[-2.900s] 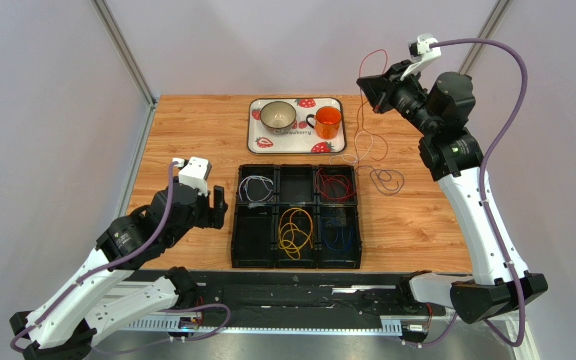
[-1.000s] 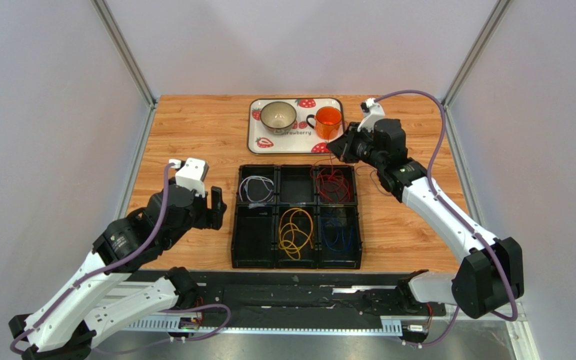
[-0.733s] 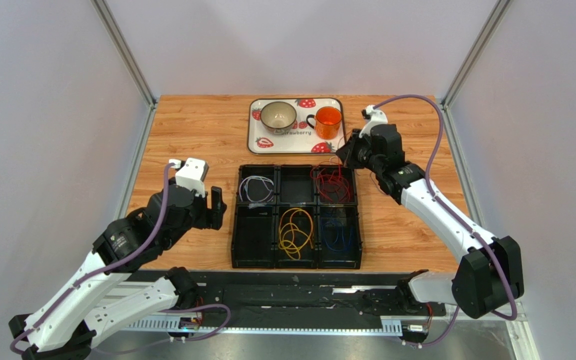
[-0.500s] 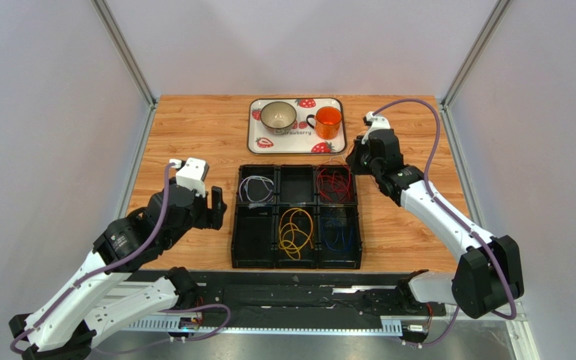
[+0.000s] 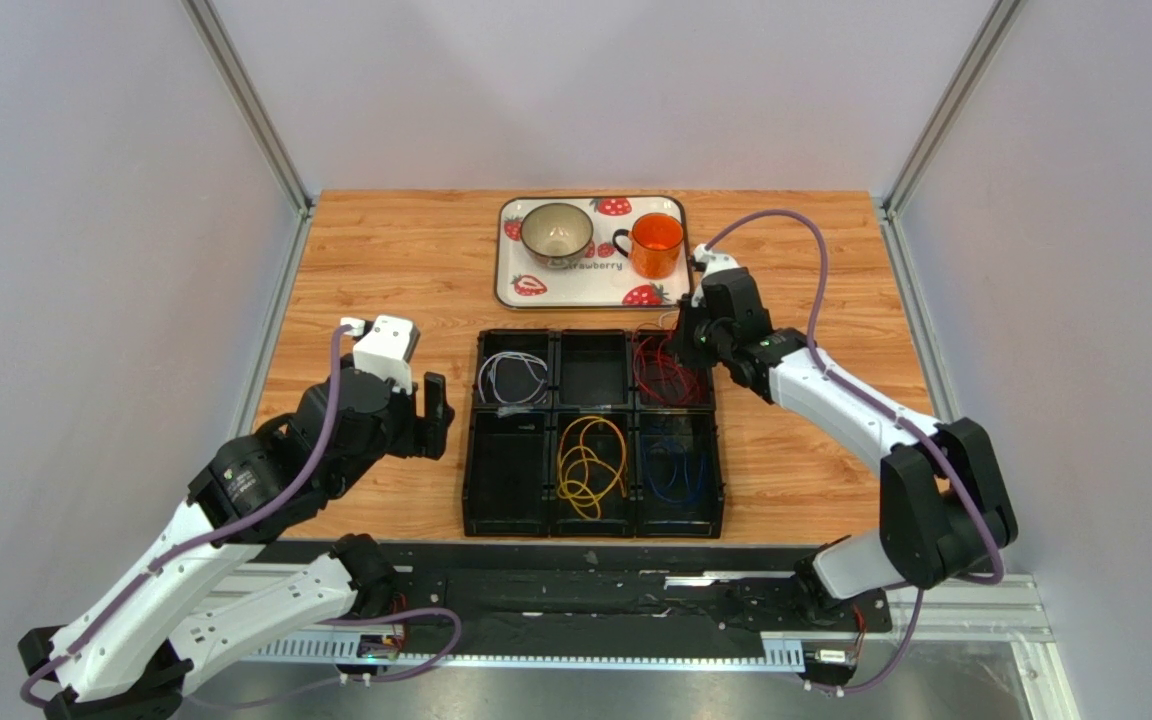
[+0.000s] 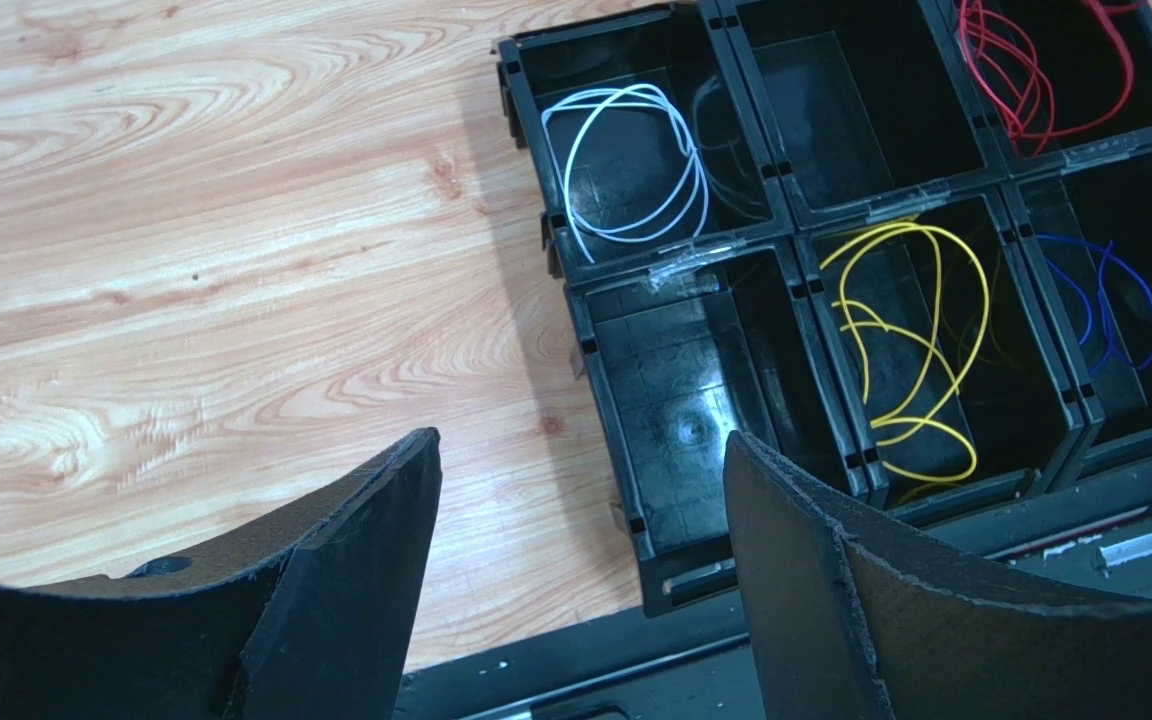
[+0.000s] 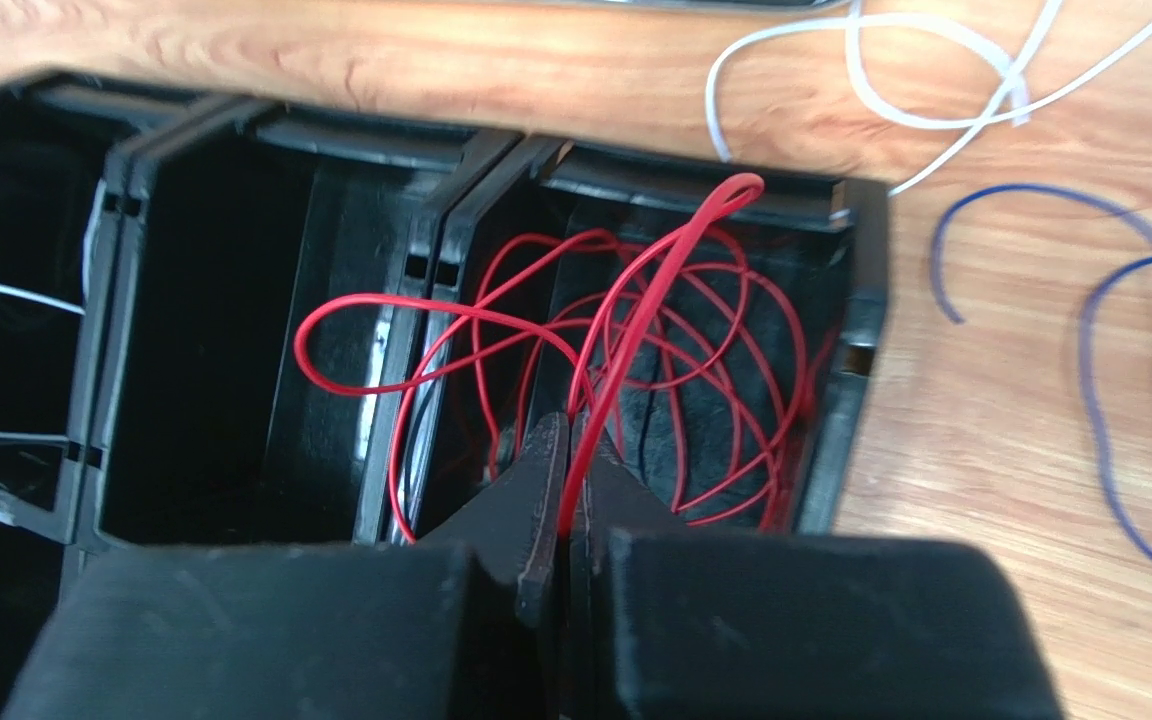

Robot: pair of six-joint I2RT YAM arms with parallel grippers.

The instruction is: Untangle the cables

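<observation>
Now, the right fingers (image 7: 560,480) are down at the black organiser (image 5: 593,528), pinched fully together on a strand of the red cable (image 7: 654,318), right over the far right compartment. Most of that red coil sits inside the compartment, but it is not tidy. One loop bulges across the divider into the vacant far middle compartment, and another arches up against the far rim.

Over on the other side, the left fingers (image 6: 342,570) hang spread wide with nothing between them, above bare counter (image 6: 207,270) just left of the organiser. The white cable (image 6: 687,173) lies in the far left compartment, the yellow cable (image 6: 913,338) in the near middle, the blue cable (image 6: 1093,293) in the near right. Beyond the organiser, a loose white cable (image 7: 940,123) and a loose blue cable (image 7: 1048,191) lie on the counter, so the job looks unfinished.

The danger looks like the let-go. This wire seems springy. If the fingers part while the coil stands proud, it could pop over the rim or settle across two compartments. If the strand snags on a finger as the arm lifts, the whole coil could be dragged out. Whether red is free of the loose pair cannot be told, and a hidden crossing would tug them along. The orange cup (image 5: 657,243) on its tray (image 5: 504,255) is also near that arm.
</observation>
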